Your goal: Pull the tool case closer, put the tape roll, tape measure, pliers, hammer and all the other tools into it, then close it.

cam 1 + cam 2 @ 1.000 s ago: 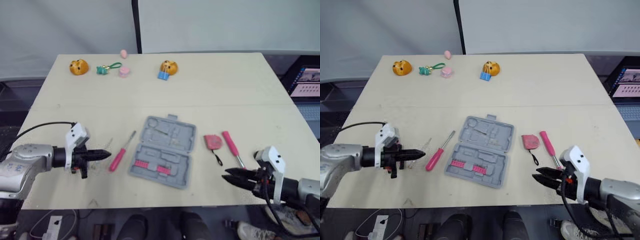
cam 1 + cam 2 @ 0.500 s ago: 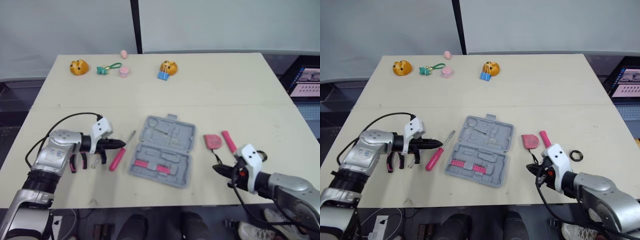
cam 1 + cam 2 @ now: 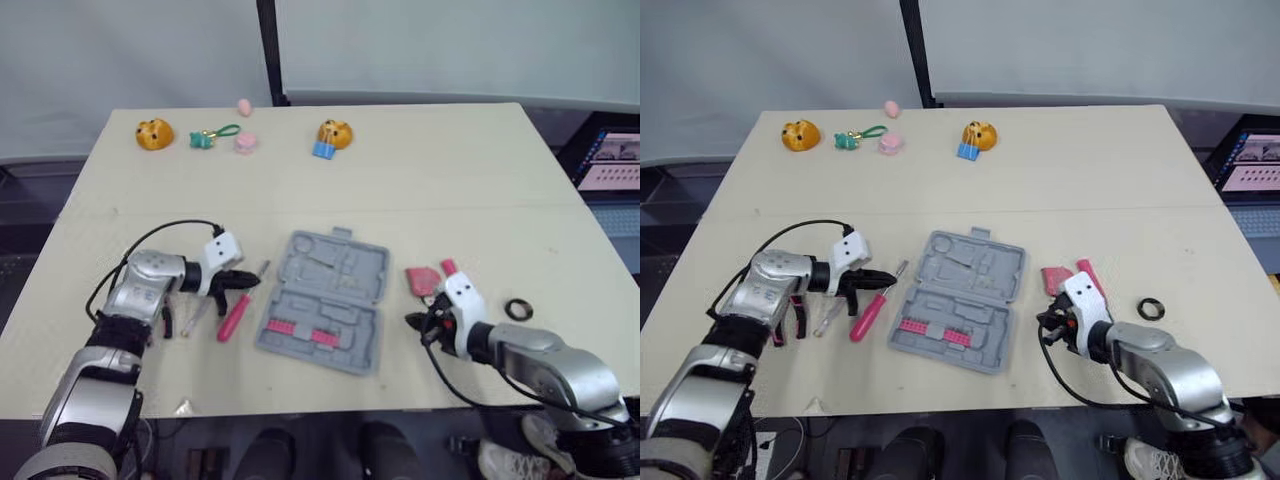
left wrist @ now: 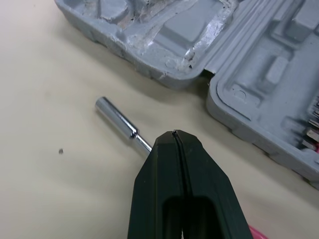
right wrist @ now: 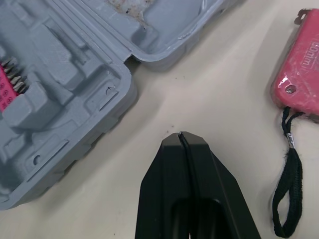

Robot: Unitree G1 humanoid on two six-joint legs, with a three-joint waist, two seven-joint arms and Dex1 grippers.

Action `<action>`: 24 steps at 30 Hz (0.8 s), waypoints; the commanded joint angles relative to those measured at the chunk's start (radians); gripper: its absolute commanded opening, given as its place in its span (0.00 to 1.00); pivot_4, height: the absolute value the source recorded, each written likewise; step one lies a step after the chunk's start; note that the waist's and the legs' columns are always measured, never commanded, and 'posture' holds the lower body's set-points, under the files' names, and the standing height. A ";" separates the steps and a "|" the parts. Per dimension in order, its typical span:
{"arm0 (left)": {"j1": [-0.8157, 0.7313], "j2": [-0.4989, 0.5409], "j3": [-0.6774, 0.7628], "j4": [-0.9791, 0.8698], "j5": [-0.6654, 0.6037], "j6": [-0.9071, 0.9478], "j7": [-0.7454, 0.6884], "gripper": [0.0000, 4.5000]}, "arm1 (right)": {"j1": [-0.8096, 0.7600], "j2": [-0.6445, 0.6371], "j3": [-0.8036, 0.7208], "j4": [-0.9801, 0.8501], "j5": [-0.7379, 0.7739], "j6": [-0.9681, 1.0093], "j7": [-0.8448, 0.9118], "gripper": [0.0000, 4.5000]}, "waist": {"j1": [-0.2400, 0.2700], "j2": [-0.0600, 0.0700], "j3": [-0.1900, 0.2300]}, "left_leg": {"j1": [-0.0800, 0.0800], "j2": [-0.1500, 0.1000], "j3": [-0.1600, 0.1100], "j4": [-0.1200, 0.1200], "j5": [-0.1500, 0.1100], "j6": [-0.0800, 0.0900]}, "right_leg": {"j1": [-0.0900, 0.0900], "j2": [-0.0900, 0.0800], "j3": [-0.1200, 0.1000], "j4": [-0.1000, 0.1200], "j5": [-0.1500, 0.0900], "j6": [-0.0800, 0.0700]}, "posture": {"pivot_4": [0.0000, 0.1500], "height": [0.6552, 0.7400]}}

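Tool case lies open mid-desk, not yet pulled closer. Left fingers, pressed together, sit over the screwdriver shaft. Right fingers, likewise pressed together, point beside the case. Next, likely, dragging it nearer.

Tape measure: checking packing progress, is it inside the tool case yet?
No, the tape measure lies on the table beside the open tool case.

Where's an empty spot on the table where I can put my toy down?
The widest bare patch of table is the band between the toys at the far edge and the tool case. It is crowded beside the case: the left gripper at the screwdriver, the right gripper by the tape measure.
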 commanded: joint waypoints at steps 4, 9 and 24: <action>-0.046 -0.033 -0.012 0.074 0.032 -0.061 -0.023 0.00 | -0.039 0.032 0.021 0.045 -0.048 -0.025 -0.001 0.01 | -0.002 0.000 0.000 | 0.000 -0.003 0.000 0.001 0.000 0.001 | 0.000 -0.005 -0.007 0.001 0.000 -0.001 | 1.00 0.67; -0.072 -0.070 -0.024 0.125 0.061 -0.092 -0.014 0.00 | -0.079 0.067 0.047 0.085 -0.077 -0.037 0.004 0.01 | -0.002 0.000 0.000 | 0.000 -0.005 0.000 0.002 -0.001 0.001 | 0.000 -0.011 -0.020 0.001 0.001 -0.002 | 1.00 0.67; -0.079 -0.136 -0.031 0.142 0.089 -0.096 -0.021 0.00 | -0.134 0.112 0.093 0.139 -0.113 -0.057 0.037 0.01 | -0.001 0.000 0.000 | 0.000 -0.009 0.000 0.003 -0.001 0.002 | 0.001 -0.017 -0.028 0.003 0.001 -0.002 | 1.00 0.67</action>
